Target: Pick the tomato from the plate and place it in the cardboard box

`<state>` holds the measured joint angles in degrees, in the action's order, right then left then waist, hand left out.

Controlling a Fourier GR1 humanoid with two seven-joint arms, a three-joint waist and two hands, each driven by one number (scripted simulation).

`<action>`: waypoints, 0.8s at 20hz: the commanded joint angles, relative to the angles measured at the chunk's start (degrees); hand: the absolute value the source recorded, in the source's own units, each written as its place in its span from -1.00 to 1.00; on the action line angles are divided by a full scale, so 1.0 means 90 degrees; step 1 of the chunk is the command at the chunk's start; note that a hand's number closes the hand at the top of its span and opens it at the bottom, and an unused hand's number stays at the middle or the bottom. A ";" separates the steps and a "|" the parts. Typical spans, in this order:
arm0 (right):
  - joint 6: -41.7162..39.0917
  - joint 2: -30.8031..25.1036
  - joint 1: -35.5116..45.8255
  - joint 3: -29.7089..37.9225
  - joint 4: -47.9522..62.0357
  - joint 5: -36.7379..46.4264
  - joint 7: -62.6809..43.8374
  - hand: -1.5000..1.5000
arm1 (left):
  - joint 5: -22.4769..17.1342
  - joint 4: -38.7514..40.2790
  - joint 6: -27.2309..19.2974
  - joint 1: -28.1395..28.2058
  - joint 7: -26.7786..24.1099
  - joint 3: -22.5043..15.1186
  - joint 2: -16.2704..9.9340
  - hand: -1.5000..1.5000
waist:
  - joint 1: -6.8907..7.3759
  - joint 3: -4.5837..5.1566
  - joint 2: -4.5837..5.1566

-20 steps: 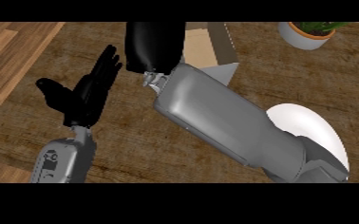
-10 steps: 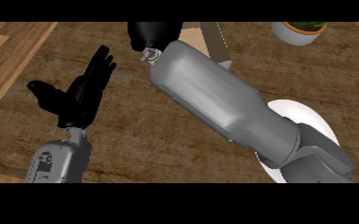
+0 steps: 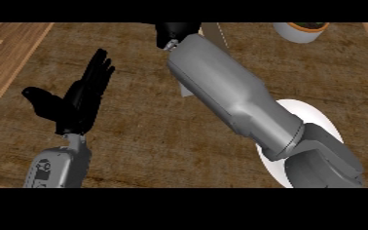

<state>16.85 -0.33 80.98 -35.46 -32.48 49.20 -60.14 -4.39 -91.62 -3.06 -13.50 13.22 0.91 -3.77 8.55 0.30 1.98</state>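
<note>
The right hand (image 3: 176, 30) is stretched to the view's top edge beside a cardboard box (image 3: 214, 33) flap, presumably for the drop; its fingers cannot be told, and no tomato is seen. The white plate (image 3: 316, 122) is largely covered by the forearm. The left hand (image 3: 75, 100) is rested open above the counter (image 3: 137, 141).

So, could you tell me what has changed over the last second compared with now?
The right forearm has stretched further up the view, so the right hand now shows only partly at the top edge, over the cardboard box. More of the white plate is uncovered. The left hand stays open at the left; the tomato is not visible.
</note>
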 commanded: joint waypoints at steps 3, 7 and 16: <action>-0.1205 0.0035 -0.0221 0.0225 0.1039 -0.0853 0.0145 1.00 | 0.0033 -0.0022 0.0010 -0.0044 0.0017 -0.0032 -0.0016 0.00 | -0.0004 -0.0003 0.0059; -0.1053 0.0036 -0.0462 0.0443 0.1276 -0.1356 0.0427 -1.00 | 0.0063 -0.0173 -0.0064 0.0167 0.0024 -0.0173 0.0149 0.00 | -0.0007 -0.0018 0.0022; 0.2166 0.0036 -0.0371 0.0050 0.0840 -0.0566 0.1211 -1.00 | -0.0038 0.0033 0.0026 0.0271 -0.0114 0.0045 0.0018 0.00 | -0.0218 -0.0026 -0.0013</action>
<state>25.10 -0.12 77.71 -33.57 -23.10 41.69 -50.81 -4.59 -92.04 -3.39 -12.60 13.13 1.56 -3.84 7.31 0.07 2.14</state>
